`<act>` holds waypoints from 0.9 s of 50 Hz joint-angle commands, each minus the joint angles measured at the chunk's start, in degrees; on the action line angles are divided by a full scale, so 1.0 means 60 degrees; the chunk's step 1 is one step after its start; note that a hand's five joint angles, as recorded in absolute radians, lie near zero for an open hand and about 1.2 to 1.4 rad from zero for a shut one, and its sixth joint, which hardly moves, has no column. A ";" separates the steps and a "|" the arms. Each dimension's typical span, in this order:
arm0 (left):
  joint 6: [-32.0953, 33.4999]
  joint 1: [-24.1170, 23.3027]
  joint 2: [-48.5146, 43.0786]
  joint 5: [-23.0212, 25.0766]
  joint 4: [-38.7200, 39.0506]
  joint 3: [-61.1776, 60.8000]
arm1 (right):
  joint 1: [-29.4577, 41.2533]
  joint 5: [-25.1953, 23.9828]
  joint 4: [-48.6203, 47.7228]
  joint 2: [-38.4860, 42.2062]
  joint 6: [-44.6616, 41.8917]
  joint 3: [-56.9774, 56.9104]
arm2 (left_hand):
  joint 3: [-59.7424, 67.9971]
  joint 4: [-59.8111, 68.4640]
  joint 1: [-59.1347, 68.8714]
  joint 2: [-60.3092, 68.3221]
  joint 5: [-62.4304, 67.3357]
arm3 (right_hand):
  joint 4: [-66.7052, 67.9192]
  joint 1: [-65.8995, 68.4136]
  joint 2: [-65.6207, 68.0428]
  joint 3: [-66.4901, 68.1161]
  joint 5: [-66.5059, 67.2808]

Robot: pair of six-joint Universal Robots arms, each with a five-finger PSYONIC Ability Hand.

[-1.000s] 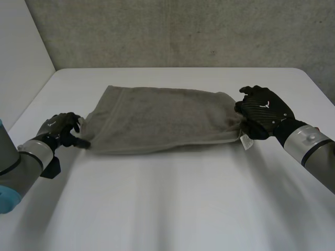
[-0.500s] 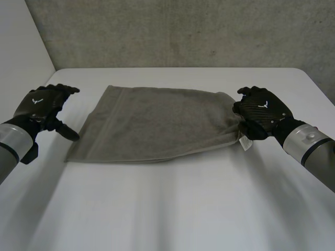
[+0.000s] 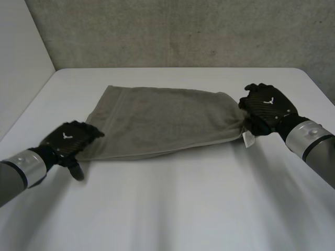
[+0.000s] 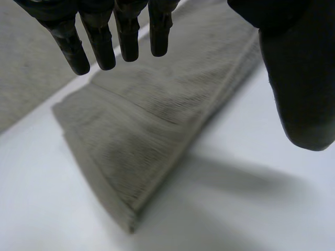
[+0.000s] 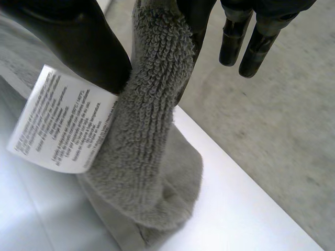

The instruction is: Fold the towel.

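Scanning head view: we see towel (image 3: 162, 123) flat on table (image 3: 183, 209), not in anything. Right hand (image 3: 268, 107) grips towel's rt end, prob. to anchor it for next fold. Left hand (image 3: 70, 140) at towel's near-lt corner.

Left wrist view: left hand (image 4: 298, 78) spread, fingers (image 4: 99, 42) straight above towel (image 4: 157, 120) corner, holding nothing; we judge it's lining up a grab.

Right wrist view: right hand (image 5: 78, 36) pinches towel (image 5: 152, 130) end betw. thumb & fingers; label (image 5: 60, 123) hangs beside thumb.

Light was pretty soft and even here. White counter (image 3: 183, 209) came out bright, and the towel (image 4: 157, 120) dropped a soft-edged shadow on it along its near folded edge.
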 commanded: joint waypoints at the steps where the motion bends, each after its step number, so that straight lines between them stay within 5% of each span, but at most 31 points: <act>1: -0.0140 -0.0451 -0.0729 -0.0057 0.0075 0.0140 | 0.0015 0.1124 0.0125 0.0246 0.0681 -0.0604 | -0.0472 -0.0531 -0.1171 -0.0603 -0.0520 | -0.0505 0.1154 0.1019 -0.0045 0.0557; 5: -0.0213 -0.0569 -0.0950 -0.0204 0.0295 0.0257 | 0.0015 0.1198 0.0125 0.0349 0.0784 -0.0708 | -0.0472 -0.0531 -0.1115 -0.0547 -0.0520 | -0.0505 0.1154 0.1019 -0.0045 0.0557; 15: -0.1587 -0.1037 -0.1550 -0.1975 0.1920 0.0667 | 0.0015 0.1227 0.0125 0.0583 0.0828 -0.0737 | -0.0472 -0.0531 -0.0948 -0.0379 -0.0401 | -0.0505 0.1154 0.1019 -0.0045 0.0557; 25: -0.2044 -0.1520 -0.1829 -0.2049 0.2023 0.1004 | 0.0029 0.1242 0.0125 0.0583 0.0843 -0.0737 | -0.0472 -0.0531 -0.0360 0.0208 0.0186 | -0.0505 0.1154 0.1019 -0.0045 0.0557; 31: -0.2029 -0.1609 -0.2034 -0.2064 0.2023 0.1268 | 0.0029 0.1227 0.0139 0.0612 0.0843 -0.0737 | -0.0472 -0.0531 0.3196 0.3765 0.3743 | -0.0505 0.1154 0.1019 -0.0045 0.0557; 45: -0.2000 -0.1609 -0.2356 -0.2401 0.1935 0.1488 | 0.0029 0.1154 0.0139 0.0700 0.0828 -0.0737 | -0.0472 -0.0531 0.3062 0.3631 0.3609 | -0.0505 0.1154 0.1019 -0.0045 0.0557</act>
